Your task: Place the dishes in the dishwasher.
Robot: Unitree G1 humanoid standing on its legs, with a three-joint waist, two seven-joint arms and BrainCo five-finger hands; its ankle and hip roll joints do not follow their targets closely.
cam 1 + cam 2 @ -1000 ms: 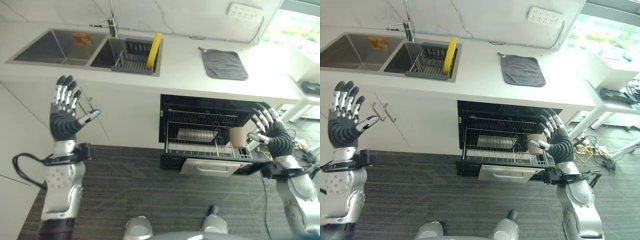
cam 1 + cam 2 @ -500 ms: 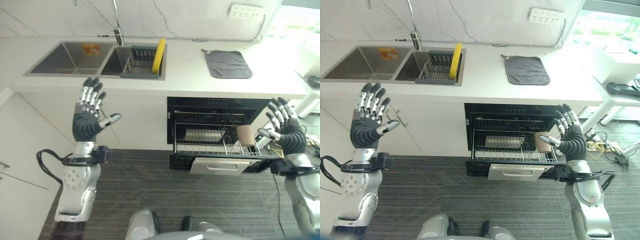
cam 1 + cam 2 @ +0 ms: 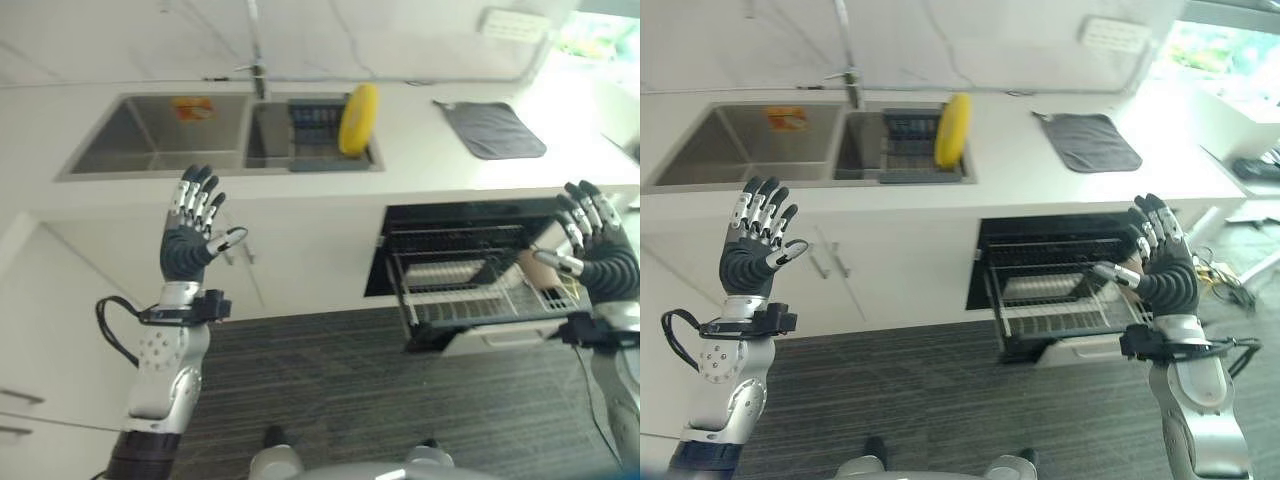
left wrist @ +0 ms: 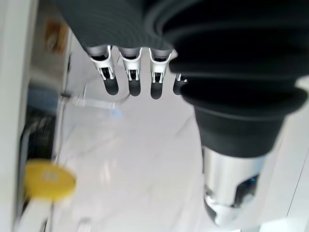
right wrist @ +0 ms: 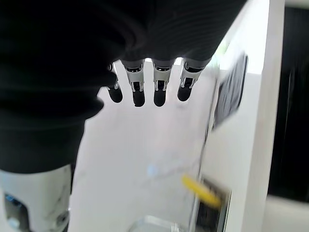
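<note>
A yellow plate [image 3: 357, 104] stands on edge in a dark dish rack [image 3: 312, 130] inside the right basin of the sink. Under the counter the dishwasher [image 3: 455, 255] is open, its wire rack [image 3: 470, 300] pulled out, with a tan cup [image 3: 540, 271] at the rack's right end. My left hand [image 3: 191, 235] is raised in front of the cabinet below the sink, fingers straight, holding nothing. My right hand [image 3: 598, 250] is raised beside the rack's right end, fingers straight and empty. The plate [image 4: 48, 180] also appears in the left wrist view.
A grey cloth [image 3: 492, 129] lies on the white counter [image 3: 420, 180] right of the sink. The left basin [image 3: 150, 135] is empty, with an orange sticker on its back wall. A tap [image 3: 258, 60] stands behind the sink. Dark carpet [image 3: 330, 380] covers the floor before the cabinets.
The camera has swung left, so sink, counter and dishwasher sit further right in view. Both hands stay raised with straight fingers, holding nothing.
</note>
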